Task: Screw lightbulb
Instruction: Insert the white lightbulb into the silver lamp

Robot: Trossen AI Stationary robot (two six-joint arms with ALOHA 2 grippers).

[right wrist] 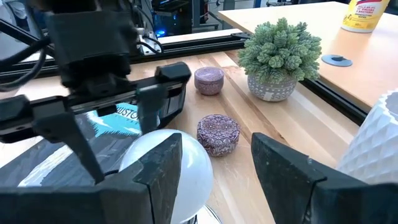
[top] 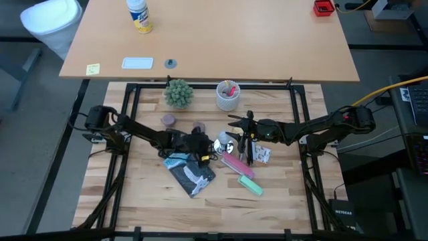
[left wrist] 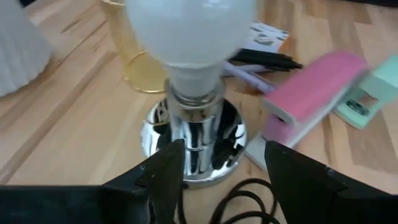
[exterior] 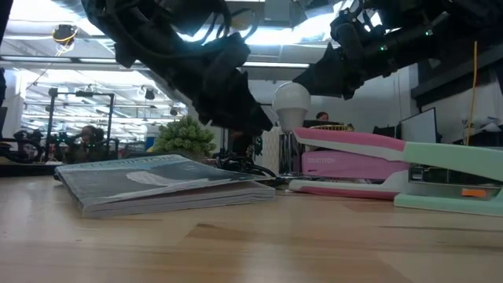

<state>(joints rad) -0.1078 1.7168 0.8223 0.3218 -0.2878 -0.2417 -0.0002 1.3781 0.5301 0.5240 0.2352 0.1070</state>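
The lightbulb [left wrist: 189,31] is round and glossy white and stands upright in a chrome socket stand [left wrist: 194,146] on the table; a thin black cord [left wrist: 249,199] curls in front of the stand. The bulb also shows in the high view [top: 225,142] and the low view [exterior: 291,102]. My left gripper [left wrist: 221,155] is open, raised above the table, one finger on each side of the chrome stand. My right gripper [right wrist: 214,146] is open at the bulb's height; the bulb [right wrist: 189,171] sits not between its fingers but close to one of them. My left gripper comes slanting down from the table's left, its fingers [left wrist: 166,171] near the chrome stand's top; I cannot tell whether they touch it. My right gripper comes from the table's right, one finger [right wrist: 155,165] against or just before the bulb's round side [right wrist: 193,162]; I cannot tell whether it touches.
A pink stapler [top: 237,165] and a mint-green stapler [top: 251,186] lie near the stand, toward the table's near side. A book [top: 190,173] lies under my left arm. An amber glass [left wrist: 134,56], two purple tins [right wrist: 217,134], a potted plant [top: 178,94] and a white cup [top: 228,96] stand behind.
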